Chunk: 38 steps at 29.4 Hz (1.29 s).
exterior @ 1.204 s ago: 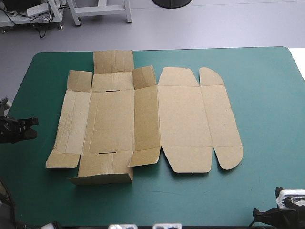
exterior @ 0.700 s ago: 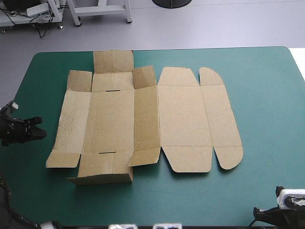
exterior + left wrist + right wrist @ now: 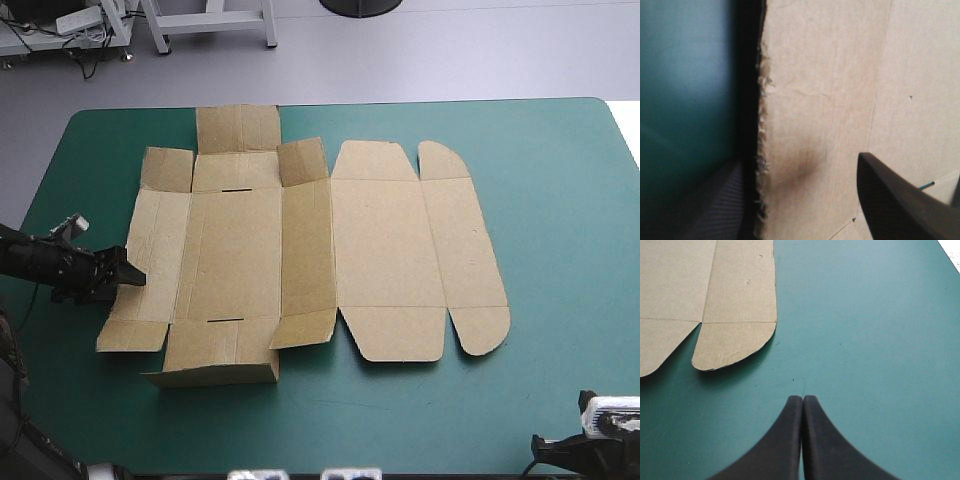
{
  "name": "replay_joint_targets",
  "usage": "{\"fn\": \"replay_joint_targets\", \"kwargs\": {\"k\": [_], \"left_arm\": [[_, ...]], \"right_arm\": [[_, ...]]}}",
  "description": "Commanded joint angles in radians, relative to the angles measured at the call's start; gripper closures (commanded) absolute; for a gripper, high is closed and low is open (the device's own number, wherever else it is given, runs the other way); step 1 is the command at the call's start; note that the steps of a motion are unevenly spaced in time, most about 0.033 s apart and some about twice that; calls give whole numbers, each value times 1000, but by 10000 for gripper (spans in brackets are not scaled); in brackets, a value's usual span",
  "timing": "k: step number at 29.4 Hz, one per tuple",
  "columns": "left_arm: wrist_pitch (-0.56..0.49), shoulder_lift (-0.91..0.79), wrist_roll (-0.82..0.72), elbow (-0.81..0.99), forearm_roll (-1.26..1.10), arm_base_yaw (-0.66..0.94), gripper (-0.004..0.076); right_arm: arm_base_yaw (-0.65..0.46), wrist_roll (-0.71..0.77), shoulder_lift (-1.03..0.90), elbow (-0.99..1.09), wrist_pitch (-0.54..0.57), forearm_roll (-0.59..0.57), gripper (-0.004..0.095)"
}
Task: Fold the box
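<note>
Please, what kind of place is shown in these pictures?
Probably a robot test bench in a laboratory: a table with a teal-green cover, a brown box lying flat on it, the left gripper at the box's edge, and the right gripper waiting apart.

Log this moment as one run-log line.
box: spread out, unfolded | left gripper: open at box's left edge | right gripper: shut, over teal-green cover, clear of box

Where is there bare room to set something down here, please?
The widest bare patch of table lies between the box's rounded flaps and the right edge; a strip runs along the near edge. Crowded at left, where the left hand is at the box's edge.
</note>
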Motion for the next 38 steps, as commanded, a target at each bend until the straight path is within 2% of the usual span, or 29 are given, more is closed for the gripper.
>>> {"fn": "replay_joint_targets", "kwargs": {"k": [1,16,19,22,23,24,32,38], "left_arm": [[90,-12,-34,-22,-52,-8,272],[92,10,-72,-22,-113,-128,286],[92,10,-126,-22,-40,-159,387],[92,10,-145,-22,5,-184,578],[92,10,-145,-22,7,-189,692],[92,8,-143,-22,8,-193,730],[92,-35,-130,-25,16,-243,733],[92,-133,-115,-105,100,-372,734]], "right_arm": [[-1,-4,21,-22,-71,-4,925],[-1,-4,21,-22,-77,-3,925],[-1,-4,21,-22,-85,-3,925],[-1,-4,21,-22,-88,-1,925],[-1,-4,21,-22,-88,-1,925],[-1,-4,21,-22,-88,-1,925],[-1,-4,21,-22,-89,0,925],[-1,-4,21,-22,-90,2,925]]}}
